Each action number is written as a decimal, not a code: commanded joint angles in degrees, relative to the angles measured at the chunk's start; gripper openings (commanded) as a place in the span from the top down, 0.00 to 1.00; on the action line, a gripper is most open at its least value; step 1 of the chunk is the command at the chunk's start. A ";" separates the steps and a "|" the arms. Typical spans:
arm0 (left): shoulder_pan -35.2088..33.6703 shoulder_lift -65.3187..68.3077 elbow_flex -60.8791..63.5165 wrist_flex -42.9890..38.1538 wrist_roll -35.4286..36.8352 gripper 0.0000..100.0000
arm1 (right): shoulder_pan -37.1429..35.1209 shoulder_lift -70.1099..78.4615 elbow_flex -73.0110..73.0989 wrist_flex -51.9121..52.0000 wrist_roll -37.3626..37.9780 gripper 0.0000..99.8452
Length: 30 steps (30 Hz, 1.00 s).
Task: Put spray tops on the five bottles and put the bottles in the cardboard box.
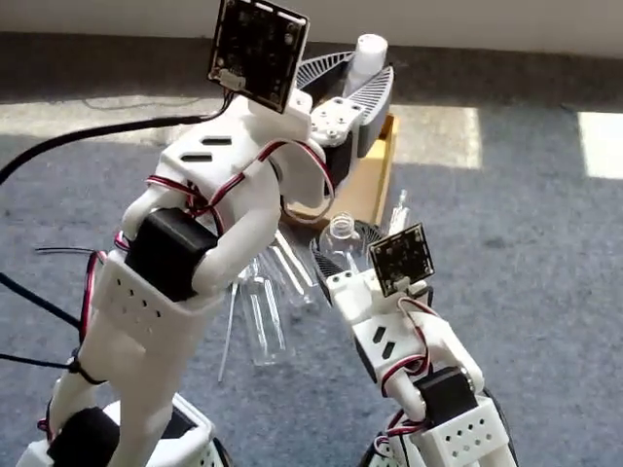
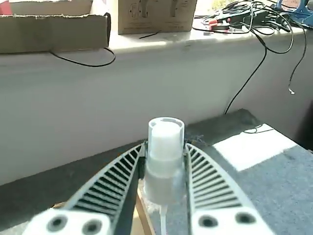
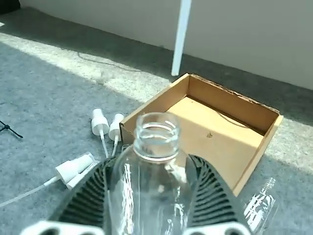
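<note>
My left gripper (image 1: 362, 70) is raised high above the cardboard box (image 1: 376, 181), shut on a white spray top (image 2: 165, 155) whose dip tube hangs down between the fingers. My right gripper (image 3: 155, 169) is shut on an upright clear bottle (image 3: 155, 147) with an open neck, seen also in the high view as the clear bottle (image 1: 342, 233), just in front of the box (image 3: 259, 152). The box shows a bare floor. Three loose spray tops (image 3: 100, 122) lie on the carpet beside the box's near corner.
Two clear bottles (image 1: 263, 313) lie on the grey carpet between the arms, partly hidden by the left arm. Another bottle (image 3: 259, 205) lies by the box's other side. A wall stands behind the box.
</note>
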 commanded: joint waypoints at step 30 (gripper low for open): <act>2.07 -6.20 8.13 -2.46 7.03 1.00 | -0.40 -1.19 -0.48 -1.54 -0.44 1.00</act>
